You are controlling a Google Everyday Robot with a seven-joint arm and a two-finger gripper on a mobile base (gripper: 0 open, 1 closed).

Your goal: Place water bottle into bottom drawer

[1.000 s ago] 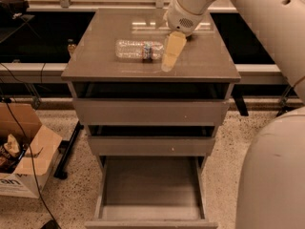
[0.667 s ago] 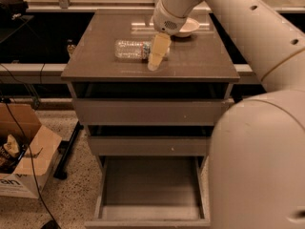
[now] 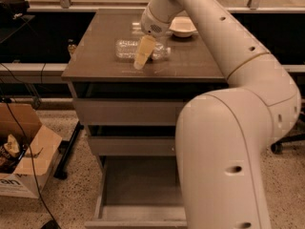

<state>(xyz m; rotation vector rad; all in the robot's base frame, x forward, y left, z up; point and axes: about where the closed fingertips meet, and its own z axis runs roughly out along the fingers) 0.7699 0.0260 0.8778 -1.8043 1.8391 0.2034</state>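
Note:
The water bottle lies on its side on the brown cabinet top, clear and ribbed, cap end to the right. My gripper reaches down over the bottle's middle, its tan finger in front of the bottle. The bottom drawer is pulled out below the two upper drawers, its tray showing nothing inside; my arm hides its right part.
A white bowl sits at the back right of the cabinet top. An open cardboard box with items stands on the floor at left, with black cables beside it. My large white arm fills the right foreground.
My arm has swung left. The gripper has moved left from beside the bottle's cap end to over the bottle's middle. The bottle has not moved.

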